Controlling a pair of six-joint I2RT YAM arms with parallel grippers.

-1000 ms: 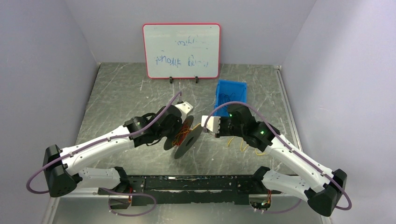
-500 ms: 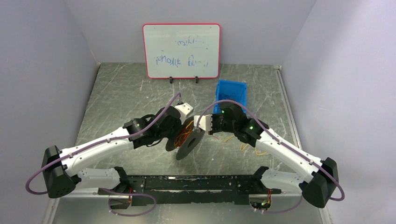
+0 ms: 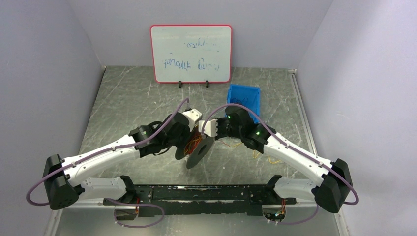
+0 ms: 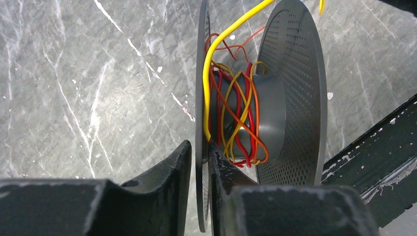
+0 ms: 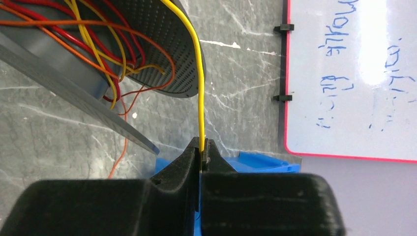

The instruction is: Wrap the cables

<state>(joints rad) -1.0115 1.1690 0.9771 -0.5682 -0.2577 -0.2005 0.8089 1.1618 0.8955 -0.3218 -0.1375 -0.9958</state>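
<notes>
A dark grey spool point(image 4: 275, 113) stands tilted on the table, also seen from above point(image 3: 200, 148). Red, orange and yellow cables point(image 4: 236, 115) are wound loosely round its hub. My left gripper point(image 4: 199, 147) sits astride the near flange point(image 4: 201, 73), its jaws slightly apart: a thin gap shows on the left side. My right gripper point(image 5: 201, 145) is shut on one yellow cable point(image 5: 199, 88), which runs taut up to the spool point(image 5: 162, 44). More cable strands point(image 3: 255, 153) lie loose on the table under the right arm.
A blue bin point(image 3: 243, 98) sits behind the right arm and shows just beyond its fingers point(image 5: 265, 162). A red-framed whiteboard point(image 3: 191, 53) stands at the back. The black base rail point(image 3: 196, 199) runs along the near edge. Grey walls close in both sides.
My right arm has swung left, bringing the yellow cable up against the spool. My left jaws have eased apart from a tight grip on the flange. The spool stays put.
</notes>
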